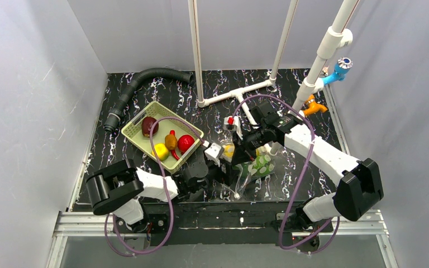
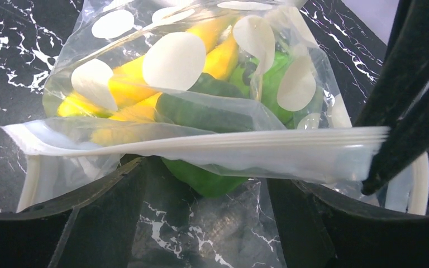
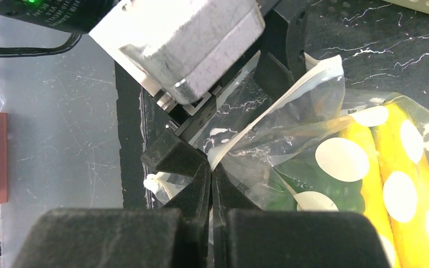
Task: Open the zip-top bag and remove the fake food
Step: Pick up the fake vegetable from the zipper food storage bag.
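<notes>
The zip-top bag [image 1: 261, 165], clear with off-white dots, lies at the table's middle, and its white zip strip [image 2: 201, 146] runs across the left wrist view. Fake food shows inside it: a yellow banana [image 2: 218, 56] and a green piece [image 2: 201, 106]. My right gripper [image 3: 212, 167] is shut on the upper lip of the bag [image 3: 290, 100]. My left gripper [image 2: 206, 187] is at the bag's mouth, its jaws standing wide apart either side of the lower film. More fake food lies in the pale green basket [image 1: 136, 138]: dark red [image 1: 149, 125], orange [image 1: 171, 140], bright red [image 1: 185, 143], yellow [image 1: 160, 151].
A black corrugated hose [image 1: 139, 81] curves along the back left. A white pipe frame [image 1: 240, 92] stands behind the bag, with an orange clamp [image 1: 314, 106] and a blue fitting [image 1: 338, 70] at the back right. Grey walls close in on both sides.
</notes>
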